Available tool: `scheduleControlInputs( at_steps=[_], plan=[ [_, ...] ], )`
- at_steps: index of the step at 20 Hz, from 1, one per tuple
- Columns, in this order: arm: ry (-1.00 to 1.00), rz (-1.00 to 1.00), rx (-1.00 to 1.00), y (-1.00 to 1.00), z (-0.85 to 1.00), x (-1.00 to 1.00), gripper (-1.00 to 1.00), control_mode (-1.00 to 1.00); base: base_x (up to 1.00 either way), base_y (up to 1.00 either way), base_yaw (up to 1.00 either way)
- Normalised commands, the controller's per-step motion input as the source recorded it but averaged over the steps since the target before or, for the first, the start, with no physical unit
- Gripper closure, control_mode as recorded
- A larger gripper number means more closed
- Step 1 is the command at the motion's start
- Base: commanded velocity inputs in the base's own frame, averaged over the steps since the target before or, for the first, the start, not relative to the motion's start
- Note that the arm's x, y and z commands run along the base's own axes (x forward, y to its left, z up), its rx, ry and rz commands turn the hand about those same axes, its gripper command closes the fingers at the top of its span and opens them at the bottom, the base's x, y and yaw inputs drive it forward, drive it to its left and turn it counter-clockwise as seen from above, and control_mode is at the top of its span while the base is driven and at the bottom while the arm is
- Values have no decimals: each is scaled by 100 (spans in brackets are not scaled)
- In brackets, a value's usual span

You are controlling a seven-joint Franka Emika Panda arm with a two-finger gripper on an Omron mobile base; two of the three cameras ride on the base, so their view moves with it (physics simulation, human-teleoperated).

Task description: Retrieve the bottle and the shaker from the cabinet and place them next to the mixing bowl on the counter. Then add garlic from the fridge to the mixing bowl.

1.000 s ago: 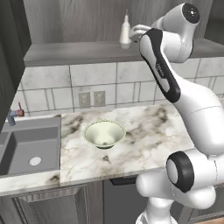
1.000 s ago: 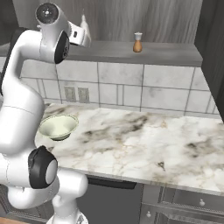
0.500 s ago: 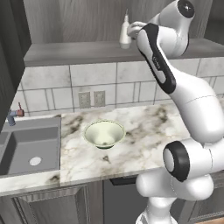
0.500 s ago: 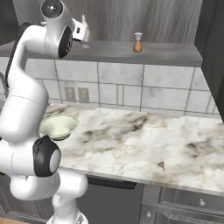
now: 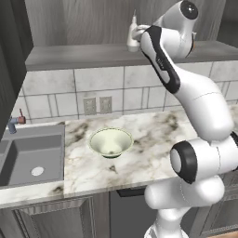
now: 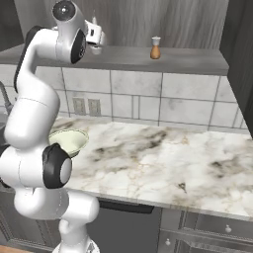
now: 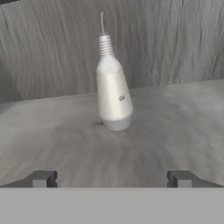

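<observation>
Right now your gripper (image 7: 112, 179) is spread wide and holding nothing, raised to the cabinet shelf (image 5: 83, 53) and facing the bottle (image 7: 112, 89), which stands upright on that shelf ahead of the fingertips (image 7: 41, 178) and lines up with the gap between them, not yet touched. Along the same shelf, well apart from the bottle, you can see the shaker (image 6: 155, 48) standing upright. Below the shelf, the mixing bowl (image 5: 110, 142) sits on the counter (image 5: 153, 148), between the sink (image 5: 28, 155) and the robot's base.
</observation>
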Motion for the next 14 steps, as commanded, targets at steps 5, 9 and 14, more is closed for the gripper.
scheduleControlInputs(
  at_steps=[5, 9, 14],
  plan=[
    [0, 0, -15, 5, -4, 6, -100, -100, 0, 0, 0],
    [-7, 0, -3, 6, -30, 0, -100, -100, 0, 0, 0],
    [-8, 0, 0, 2, -20, 15, -100, -100, 0, 0, 0]
  ],
)
